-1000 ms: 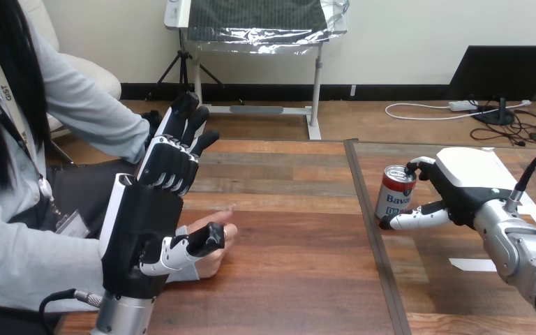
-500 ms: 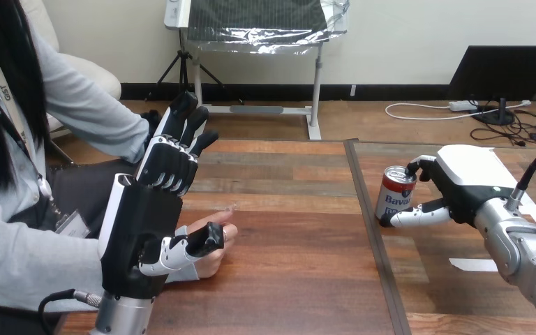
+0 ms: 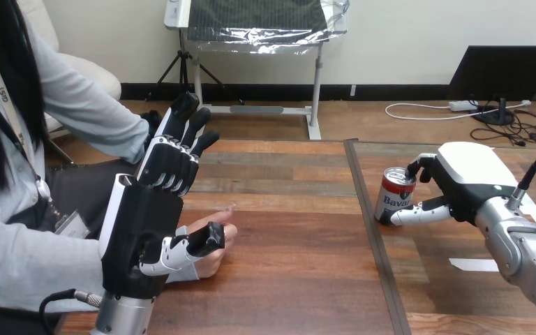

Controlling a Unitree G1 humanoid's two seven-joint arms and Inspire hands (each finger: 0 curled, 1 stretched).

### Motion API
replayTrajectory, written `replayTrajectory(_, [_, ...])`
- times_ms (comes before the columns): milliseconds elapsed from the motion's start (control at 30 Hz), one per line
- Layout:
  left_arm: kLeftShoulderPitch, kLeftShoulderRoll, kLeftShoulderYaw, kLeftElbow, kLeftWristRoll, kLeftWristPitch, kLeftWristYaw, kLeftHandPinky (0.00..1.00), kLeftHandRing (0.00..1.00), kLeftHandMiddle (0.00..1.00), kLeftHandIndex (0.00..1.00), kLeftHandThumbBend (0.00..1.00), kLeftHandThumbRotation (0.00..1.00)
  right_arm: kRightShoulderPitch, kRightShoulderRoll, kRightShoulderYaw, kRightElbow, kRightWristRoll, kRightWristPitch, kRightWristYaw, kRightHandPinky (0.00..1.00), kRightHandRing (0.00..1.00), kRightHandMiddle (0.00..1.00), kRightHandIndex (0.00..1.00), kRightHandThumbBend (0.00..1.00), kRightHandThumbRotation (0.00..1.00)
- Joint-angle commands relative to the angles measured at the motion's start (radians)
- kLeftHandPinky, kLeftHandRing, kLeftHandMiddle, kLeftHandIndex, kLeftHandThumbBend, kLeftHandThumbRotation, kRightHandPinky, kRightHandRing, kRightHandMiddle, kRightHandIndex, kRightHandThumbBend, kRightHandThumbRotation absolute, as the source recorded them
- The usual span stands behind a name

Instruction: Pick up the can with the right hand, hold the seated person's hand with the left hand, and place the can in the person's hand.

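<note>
My right hand [image 3: 471, 183] grips the can [image 3: 395, 197], right of centre on the table [image 3: 286, 237]; the can still stands there, so the lift has not started. My left hand [image 3: 139, 230], lower left, stays open, thumb over the person's hand [image 3: 216, 259], perhaps not gripping.

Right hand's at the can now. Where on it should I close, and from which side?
Grip the can mid-wall, coming from the view's right, where the right hand sits. The can stands upright, so its round wall suits a wrap of thumb and fingers; the rim offers less hold.
</note>
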Motion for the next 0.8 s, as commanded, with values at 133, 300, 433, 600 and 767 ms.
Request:
replayTrajectory(133, [-0.072,-0.003,-0.002,-0.006,-0.006,0.000,-0.008,0.90,0.96,0.98,0.95,1.00,0.50,-0.011,-0.022,-0.001,-0.027,0.000,-0.021,-0.005,0.97,0.84,0.69,0.71,1.00,0.66])
replayTrajectory(300, [-0.077,-0.005,0.001,-0.001,-0.004,-0.006,-0.008,0.90,0.96,0.98,0.95,1.00,0.50,-0.011,-0.027,0.000,-0.029,-0.002,-0.027,-0.010,0.97,0.84,0.69,0.70,1.00,0.66])
replayTrajectory(433, [-0.079,-0.006,0.002,0.000,-0.002,-0.004,-0.006,0.91,0.96,0.98,0.95,1.00,0.50,-0.011,-0.029,0.000,-0.029,-0.003,-0.031,-0.018,0.96,0.83,0.68,0.69,1.00,0.66])
replayTrajectory(600, [-0.081,-0.007,0.002,0.000,-0.001,-0.001,-0.005,0.91,0.96,0.98,0.95,1.00,0.50,-0.013,-0.030,0.001,-0.030,-0.004,-0.025,-0.015,0.96,0.82,0.67,0.69,1.00,0.66])
replayTrajectory(767, [-0.085,-0.008,0.004,0.004,-0.009,0.002,-0.013,0.91,0.97,0.99,0.95,1.00,0.50,-0.014,-0.031,0.000,-0.033,-0.002,-0.025,-0.013,0.96,0.83,0.68,0.70,1.00,0.66])
